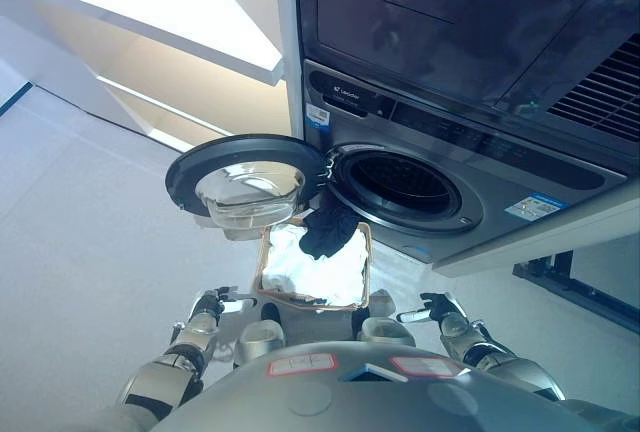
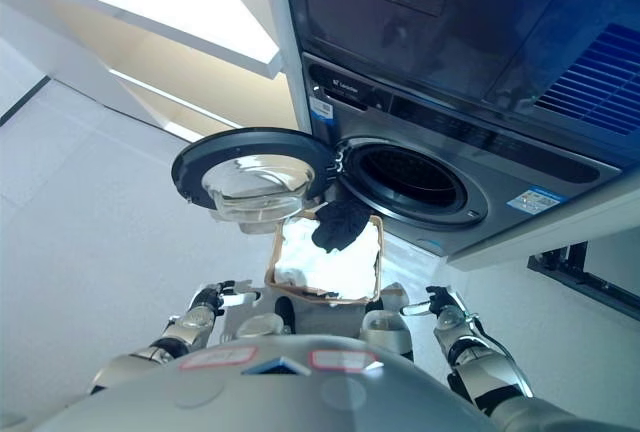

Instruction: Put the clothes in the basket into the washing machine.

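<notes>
A grey front-loading washing machine [image 1: 470, 122] stands ahead with its round door [image 1: 245, 177] swung open to the left and its drum opening [image 1: 405, 184] dark. On the floor before it sits a tan basket [image 1: 366, 264] holding white clothes [image 1: 315, 272] with a dark garment [image 1: 330, 230] draped at its far end. My left hand [image 1: 208, 303] hangs low at the basket's left, its fingers relaxed and holding nothing. My right hand [image 1: 438, 308] is low at the basket's right, likewise open and apart from the basket.
A white counter or shelf [image 1: 150, 12] runs along the upper left beside the machine. Pale floor [image 1: 80, 222] spreads to the left. A dark frame [image 1: 575, 287] stands on the floor at the far right under a white ledge [image 1: 540, 237].
</notes>
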Motion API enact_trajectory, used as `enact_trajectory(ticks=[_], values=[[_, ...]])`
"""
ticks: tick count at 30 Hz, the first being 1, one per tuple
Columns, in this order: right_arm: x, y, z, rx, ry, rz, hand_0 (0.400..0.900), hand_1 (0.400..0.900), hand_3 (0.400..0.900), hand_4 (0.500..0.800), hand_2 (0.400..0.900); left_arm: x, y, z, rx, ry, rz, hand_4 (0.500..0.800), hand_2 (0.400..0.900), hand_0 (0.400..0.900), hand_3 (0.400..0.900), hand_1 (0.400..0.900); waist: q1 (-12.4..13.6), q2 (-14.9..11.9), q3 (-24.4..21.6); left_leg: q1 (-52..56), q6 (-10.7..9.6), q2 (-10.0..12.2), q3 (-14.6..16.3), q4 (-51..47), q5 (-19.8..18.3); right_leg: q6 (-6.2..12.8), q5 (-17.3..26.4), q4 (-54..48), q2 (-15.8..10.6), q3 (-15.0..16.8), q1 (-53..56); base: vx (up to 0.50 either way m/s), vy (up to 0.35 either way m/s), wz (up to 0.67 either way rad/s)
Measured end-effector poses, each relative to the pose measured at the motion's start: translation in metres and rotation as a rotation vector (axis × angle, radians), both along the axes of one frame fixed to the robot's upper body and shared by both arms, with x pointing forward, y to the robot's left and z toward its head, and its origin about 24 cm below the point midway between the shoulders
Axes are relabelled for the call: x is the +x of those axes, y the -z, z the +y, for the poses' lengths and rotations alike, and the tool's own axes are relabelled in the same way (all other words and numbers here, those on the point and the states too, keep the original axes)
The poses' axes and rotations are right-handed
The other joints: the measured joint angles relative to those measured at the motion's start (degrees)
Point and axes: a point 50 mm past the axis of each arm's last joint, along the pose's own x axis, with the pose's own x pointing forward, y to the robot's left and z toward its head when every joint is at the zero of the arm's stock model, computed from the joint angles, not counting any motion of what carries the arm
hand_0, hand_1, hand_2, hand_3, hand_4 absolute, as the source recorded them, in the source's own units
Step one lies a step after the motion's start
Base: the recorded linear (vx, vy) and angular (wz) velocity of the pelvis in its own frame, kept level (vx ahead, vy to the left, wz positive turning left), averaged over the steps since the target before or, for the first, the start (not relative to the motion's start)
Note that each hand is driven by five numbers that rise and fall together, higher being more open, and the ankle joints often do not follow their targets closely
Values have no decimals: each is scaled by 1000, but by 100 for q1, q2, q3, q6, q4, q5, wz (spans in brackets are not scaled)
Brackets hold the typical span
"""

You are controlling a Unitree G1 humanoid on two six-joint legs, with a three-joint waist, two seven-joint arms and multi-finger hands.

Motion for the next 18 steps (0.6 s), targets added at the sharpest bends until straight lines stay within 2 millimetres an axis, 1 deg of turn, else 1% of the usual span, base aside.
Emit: enact_trajectory(ticks=[7, 10, 12, 13, 14, 15, 16, 17, 18], values=[[-1, 0, 0, 0, 0, 1, 900, 900, 900, 800, 900, -1, 0, 0, 4, -2, 3, 800, 900, 900, 900, 900, 7, 0, 0, -10, 0, 1, -2, 0, -1, 0, 0, -14, -1, -3, -6, 4, 2, 4], [0, 0, 0, 0, 1, 1, 900, 900, 900, 800, 900, -1, 0, 1, 6, -2, 4, 800, 900, 900, 900, 900, 4, 1, 0, -35, 0, 13, -13, -1, 0, 0, -1, -16, -2, -24, -7, -6, 13, 24], [0, 0, 0, 0, 2, -1, 900, 900, 900, 800, 900, -2, 0, 1, 9, -4, 6, 800, 900, 900, 900, 900, 22, 8, 9, -59, -6, 9, -14, 2, 13, 0, -2, -14, -1, -40, -12, -111, 14, 56], [1, -1, -1, -3, 1, -5, 900, 900, 900, 800, 900, 0, 0, 1, 11, -3, 2, 800, 900, 900, 900, 900, 24, 19, 36, -88, -1, 12, -35, 17, 39, 2, -2, -14, -2, -75, -13, -148, 20, 69], [2, -1, -1, -7, 0, -7, 900, 900, 900, 800, 900, 5, -1, 0, 17, 1, -12, 800, 900, 900, 900, 900, -5, 16, 33, -263, 4, 17, -99, 86, 49, 0, -3, -12, -57, -274, -96, -91, 18, 40], [4, -1, -2, -11, 4, -15, 900, 900, 900, 800, 900, 12, -3, 0, 22, 3, -27, 800, 900, 900, 900, 900, 2, 36, 51, -379, -6, -7, -95, 36, 112, -1, 1, 8, -90, -418, -174, -5, 38, 13], [6, -2, -4, -15, 8, -22, 900, 900, 900, 800, 900, 18, -4, -1, 23, 7, -43, 800, 900, 900, 900, 900, -20, 61, 56, -506, 14, 25, -1, 15, 153, -4, 1, 9, -106, -564, -280, 52, 64, -10], [9, -3, -5, -22, 4, -28, 900, 900, 900, 800, 900, 23, -5, -2, 23, 10, -54, 800, 900, 900, 900, 900, -15, 85, 93, -613, 25, 15, -13, 10, 199, -2, 1, 24, -92, -639, -349, 13, 103, -15], [14, -5, -7, -34, -24, -31, 900, 900, 900, 800, 900, 22, -5, -2, 23, 10, -54, 800, 900, 900, 900, 900, 11, 102, 102, -693, 41, 8, 34, 7, 197, 51, -39, 165, -127, -614, -522, -36, 119, -6]])
